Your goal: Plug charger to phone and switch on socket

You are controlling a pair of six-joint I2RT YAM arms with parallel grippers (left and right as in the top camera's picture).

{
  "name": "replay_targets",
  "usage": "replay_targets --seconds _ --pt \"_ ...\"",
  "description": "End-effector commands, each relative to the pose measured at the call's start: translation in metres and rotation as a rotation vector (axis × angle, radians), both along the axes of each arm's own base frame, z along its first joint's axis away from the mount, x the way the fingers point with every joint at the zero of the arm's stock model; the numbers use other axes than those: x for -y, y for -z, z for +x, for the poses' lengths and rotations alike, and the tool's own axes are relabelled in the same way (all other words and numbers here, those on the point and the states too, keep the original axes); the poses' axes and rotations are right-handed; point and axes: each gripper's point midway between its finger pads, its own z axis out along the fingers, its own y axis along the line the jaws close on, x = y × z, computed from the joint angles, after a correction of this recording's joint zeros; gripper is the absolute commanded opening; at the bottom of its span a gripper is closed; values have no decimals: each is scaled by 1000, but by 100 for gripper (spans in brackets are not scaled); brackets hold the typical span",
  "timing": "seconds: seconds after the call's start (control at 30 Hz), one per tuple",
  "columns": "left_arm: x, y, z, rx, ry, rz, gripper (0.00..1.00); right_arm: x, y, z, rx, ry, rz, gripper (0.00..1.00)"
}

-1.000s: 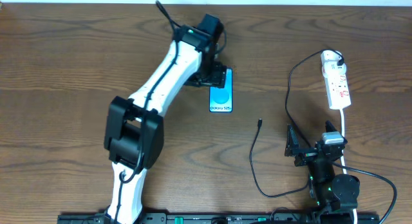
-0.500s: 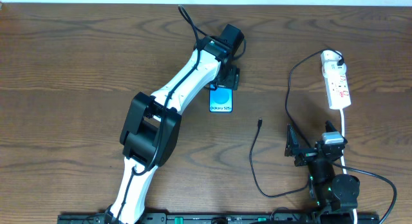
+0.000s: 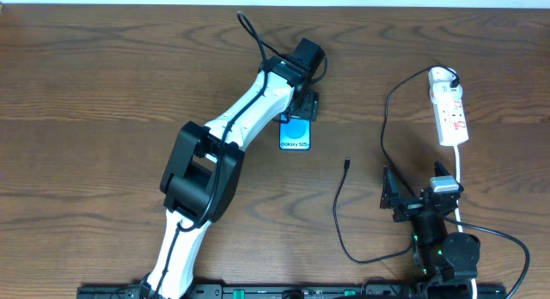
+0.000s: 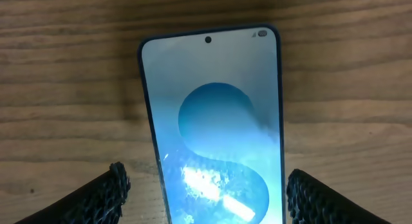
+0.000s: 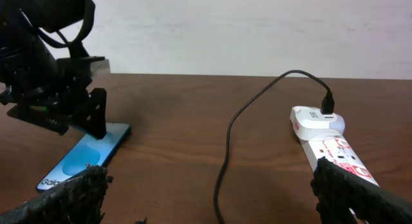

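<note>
The left hand (image 3: 301, 108) hovers over the far end of the phone (image 3: 295, 134), its jaws spread wide to either side of the screen, gripping nothing. The phone lies flat, screen up, on the table (image 3: 86, 93) near the middle. To its right the charger's connector tip (image 3: 346, 164) rests loose on the wood, apart from the phone. Its cable (image 3: 337, 215) loops toward the near edge. The right hand (image 5: 206, 188) is raised near that edge, fully open and empty. Beyond it lies the socket (image 3: 450, 110), the charger's plug (image 3: 444, 76) in its far end.
</note>
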Motion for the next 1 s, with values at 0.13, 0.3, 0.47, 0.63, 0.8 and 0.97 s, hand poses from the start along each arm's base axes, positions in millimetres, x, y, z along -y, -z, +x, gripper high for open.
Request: replay_targets --seconds 0.13,0.3,0.47,0.63,0.8,0.97 --pt "1 18 2 -17 -80 -4 81 3 0 0 2 12 -9 99" --pt "3 18 4 -17 -120 -17 80 3 0 0 2 12 -9 99" --pt "4 19 5 -11 -117 -19 81 3 0 0 2 12 -9 99" --pt "0 27 6 -4 -123 15 80 3 0 0 2 12 -9 99" --pt "1 28 6 -4 -103 20 80 3 0 0 2 12 -9 99" --pt "1 28 6 -4 -104 19 80 3 0 0 2 12 -9 99"
